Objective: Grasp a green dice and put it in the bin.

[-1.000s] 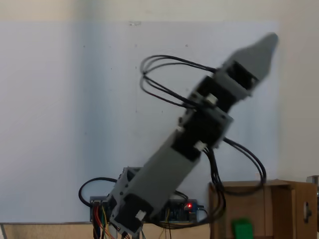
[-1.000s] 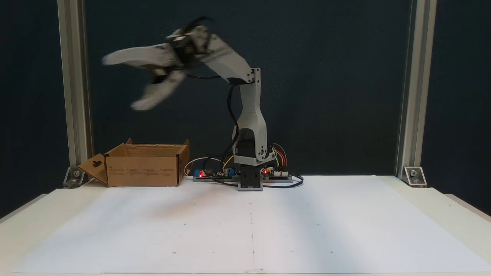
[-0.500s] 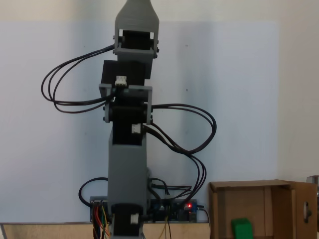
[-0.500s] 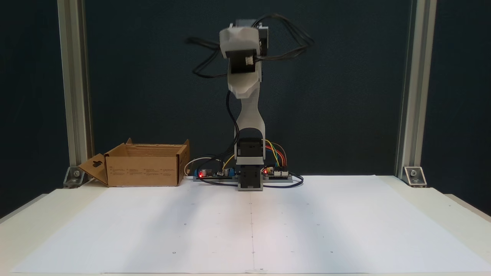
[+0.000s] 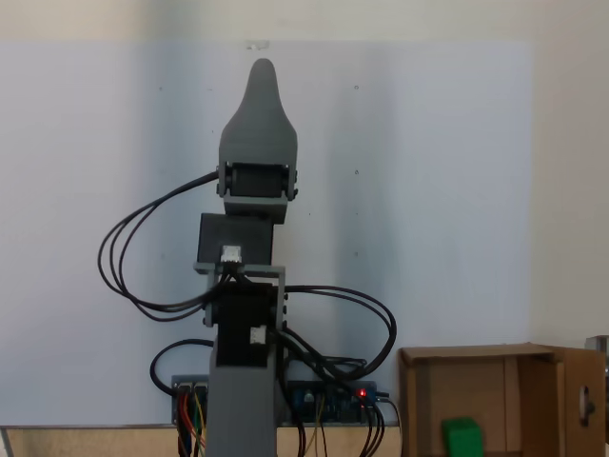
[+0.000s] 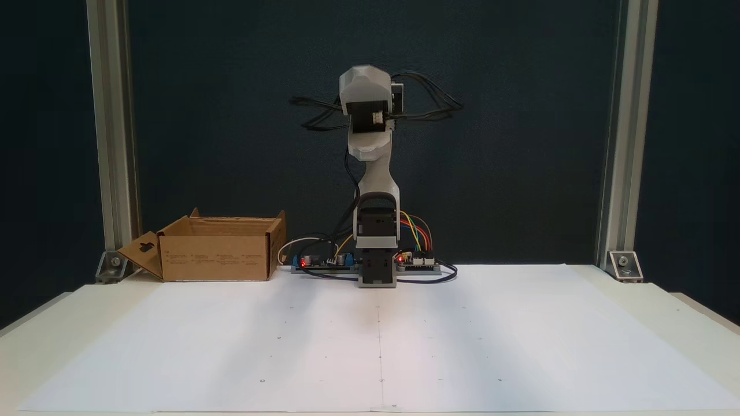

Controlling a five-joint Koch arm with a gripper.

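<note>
Swung back from over the bin a second earlier, the arm stood folded above its base at the centre of the bench, lower than half a second before. Its jaws pointed straight at one fixed camera and away from the other, one tip showing, so whether they were apart or together could not be told. The green dice lay inside the cardboard bin, which sat beside the circuit boards at the bench's back edge.
</note>
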